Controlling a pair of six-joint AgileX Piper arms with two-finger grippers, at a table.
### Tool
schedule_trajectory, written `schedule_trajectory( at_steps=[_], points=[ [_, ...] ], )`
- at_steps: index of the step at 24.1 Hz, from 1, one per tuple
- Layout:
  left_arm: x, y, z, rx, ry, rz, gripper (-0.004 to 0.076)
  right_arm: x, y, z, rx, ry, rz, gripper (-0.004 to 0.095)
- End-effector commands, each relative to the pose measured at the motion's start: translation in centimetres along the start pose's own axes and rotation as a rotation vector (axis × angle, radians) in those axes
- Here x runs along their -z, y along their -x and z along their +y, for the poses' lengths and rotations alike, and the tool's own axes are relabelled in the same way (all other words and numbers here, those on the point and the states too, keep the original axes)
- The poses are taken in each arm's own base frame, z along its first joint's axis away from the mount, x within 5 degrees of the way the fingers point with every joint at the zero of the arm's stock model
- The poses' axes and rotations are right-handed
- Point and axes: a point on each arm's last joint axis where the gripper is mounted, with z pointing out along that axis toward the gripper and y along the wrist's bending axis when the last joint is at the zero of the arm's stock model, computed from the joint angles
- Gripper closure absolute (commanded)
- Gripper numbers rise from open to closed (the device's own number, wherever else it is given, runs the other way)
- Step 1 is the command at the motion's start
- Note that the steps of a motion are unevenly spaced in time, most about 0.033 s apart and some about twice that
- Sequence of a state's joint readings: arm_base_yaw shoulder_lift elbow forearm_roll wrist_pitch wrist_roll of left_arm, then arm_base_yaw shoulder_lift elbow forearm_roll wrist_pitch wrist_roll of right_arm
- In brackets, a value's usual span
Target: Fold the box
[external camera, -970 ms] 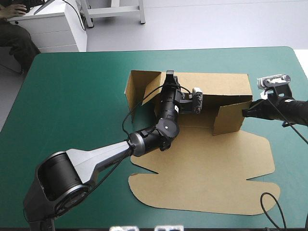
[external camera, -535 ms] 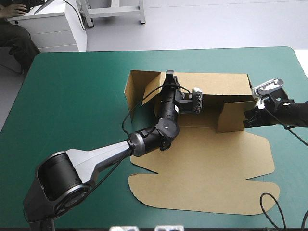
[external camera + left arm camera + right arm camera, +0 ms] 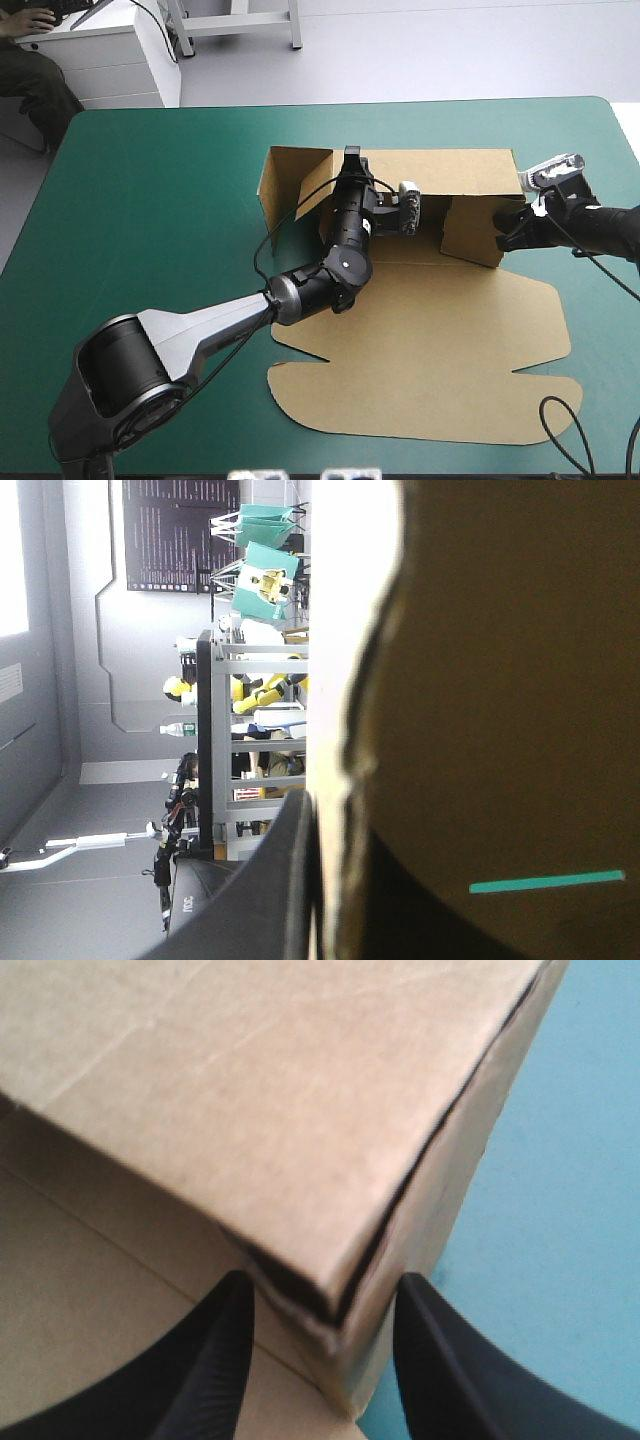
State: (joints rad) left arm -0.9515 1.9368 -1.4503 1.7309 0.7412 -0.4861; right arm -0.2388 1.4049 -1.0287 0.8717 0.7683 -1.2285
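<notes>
Box [image 3: 420, 350]: brown board on the teal-green worktop [image 3: 150, 200], partly raised. The wide lid panel lies flat on the box's near side. Far wall [image 3: 450, 172] stands upright. The left end panel [image 3: 285, 185] is up and angled inward. The right end flap [image 3: 470, 228] is also up, turned in across the box's right end.

Left pincer [image 3: 351, 158]: at the top edge of the box's far wall, left of that wall's middle. Wrist view shows 2 black fingers [image 3: 270, 890] tight on either side of the pale board edge, so it is pinching the box.

Right pincer [image 3: 508, 230]: at the box's right near corner. Its 2 black fingers [image 3: 225, 1360] are spread and straddle the corner of the raised flap. Contact with the board is not clear.
</notes>
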Motion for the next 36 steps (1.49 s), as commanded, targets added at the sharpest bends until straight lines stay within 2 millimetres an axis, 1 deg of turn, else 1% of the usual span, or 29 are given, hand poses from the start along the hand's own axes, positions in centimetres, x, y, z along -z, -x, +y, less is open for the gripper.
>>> schedule_trajectory(
  at_steps=[1, 2, 3, 4, 5, 6, 7, 14, 16, 19, 24, 26, 31, 32, 36],
  points=[
    [1.1, -0.1, 2.7, 0.073, 0.058, -0.002, 0.0731, 0.2, 1.5, -1.0, -0.075, -0.073, -0.126, 0.0536],
    [1.1, -0.1, 2.7, 0.073, 0.058, -0.002, 0.0731, 0.2, 1.5, -1.1, -0.089, -0.087, -0.129, 0.0584],
    [1.1, -0.1, 2.7, 0.073, 0.058, -0.002, 0.0731, 0.0, 1.5, -1.4, -0.112, -0.099, -0.132, 0.0710],
    [1.1, -0.1, 2.7, 0.073, 0.058, -0.002, 0.0731, -0.1, 1.5, -1.4, -0.118, -0.097, -0.134, 0.0766],
    [1.1, -0.1, 2.7, 0.071, 0.060, -0.003, 0.0731, -0.3, 1.5, -1.3, -0.136, -0.080, -0.141, 0.0900],
    [1.1, -0.1, 2.7, 0.071, 0.060, -0.003, 0.0731, -0.3, 1.5, -1.3, -0.141, -0.069, -0.142, 0.0924],
    [1.1, -0.1, 2.7, 0.071, 0.060, -0.003, 0.0731, -0.5, 1.6, -1.0, -0.141, -0.055, -0.140, 0.0911],
    [1.1, -0.4, 2.9, 0.102, 0.079, 0.029, 0.0730, -1.4, 2.1, 0.5, -0.117, -0.026, -0.119, 0.0911],
    [1.1, -0.4, 2.9, 0.102, 0.080, 0.031, 0.0702, -1.6, 2.0, 0.9, -0.115, -0.030, -0.094, 0.0912],
    [1.1, -0.4, 2.9, 0.102, 0.081, 0.034, 0.0624, -1.7, 1.9, 1.0, -0.092, -0.037, -0.074, 0.0911],
    [1.1, -0.4, 2.9, 0.101, 0.083, 0.033, 0.0428, -1.7, 1.9, 0.9, -0.114, -0.038, -0.075, 0.0912],
    [1.1, -0.4, 2.9, 0.101, 0.083, 0.033, 0.0386, -1.7, 1.9, 0.9, -0.120, -0.043, -0.077, 0.0911],
    [2.9, 1.8, 2.8, 0.055, 0.116, -0.027, 0.0386, -1.7, 1.9, 0.5, -0.140, -0.085, -0.084, 0.0911],
    [3.7, 2.6, 2.9, 0.031, 0.150, -0.043, 0.0386, -1.7, 2.0, 0.5, -0.142, -0.089, -0.085, 0.0911],
    [5.3, 3.9, 2.9, 0.028, 0.183, -0.049, 0.0393, -1.7, 2.0, 0.5, -0.153, -0.088, -0.086, 0.0912]
  ],
)
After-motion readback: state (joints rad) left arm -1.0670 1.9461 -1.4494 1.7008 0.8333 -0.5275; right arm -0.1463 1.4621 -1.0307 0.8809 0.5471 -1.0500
